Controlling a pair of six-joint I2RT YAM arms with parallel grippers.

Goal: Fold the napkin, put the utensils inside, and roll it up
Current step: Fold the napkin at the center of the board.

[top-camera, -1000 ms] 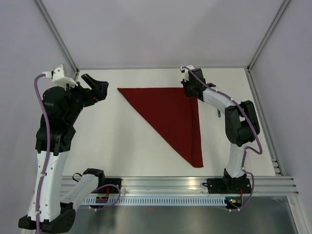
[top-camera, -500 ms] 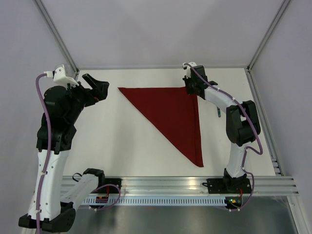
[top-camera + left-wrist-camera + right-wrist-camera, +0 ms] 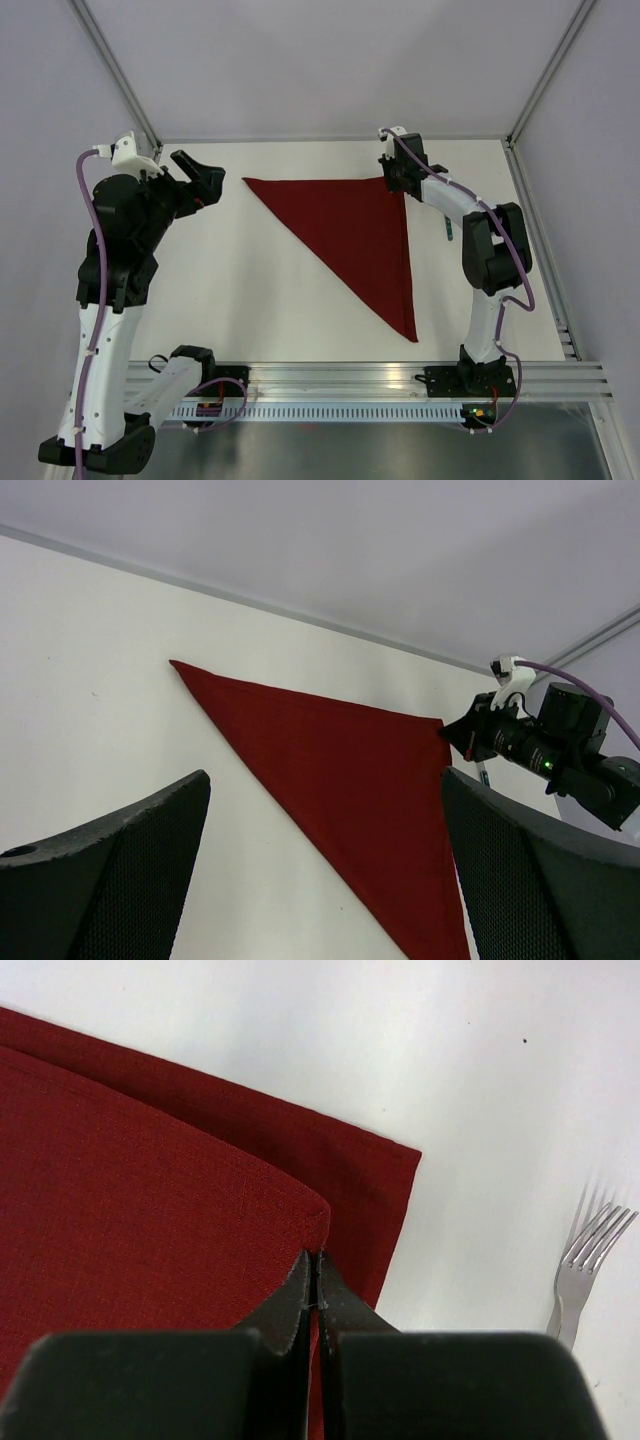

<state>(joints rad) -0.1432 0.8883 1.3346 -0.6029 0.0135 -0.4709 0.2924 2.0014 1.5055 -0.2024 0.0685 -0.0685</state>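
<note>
Spread as wide as they go, the left jaws are hanging empty above the far left part of the white surface (image 3: 250,290), their two black mesh-faced fingers (image 3: 110,880) framing the wrist view and gripping nothing. Pressed fully together, the right jaws are pinching the far right corner of the napkin (image 3: 365,235). Two arms are showing, one surface, one napkin and one fork. Folded into a dark red triangle, the napkin is lying flat, one edge running along the far side, another running toward the near edge on the right, and the long slanted edge facing left. Its pointed far left corner is aiming at the left jaws and lying well below them without touching. In the right wrist view the cloth is showing two layers: the right jaws are clamping the tip of the upper layer, which is stopping short of the lower layer's corner, so a band of the lower layer is peeking out beyond it. A single silvery fork (image 3: 588,1250) is lying on the bare surface just to the right of that corner, apart from the cloth and from the right jaws, its tines pointing away from the wrist camera and its handle disappearing behind the black body of the jaws.
</note>
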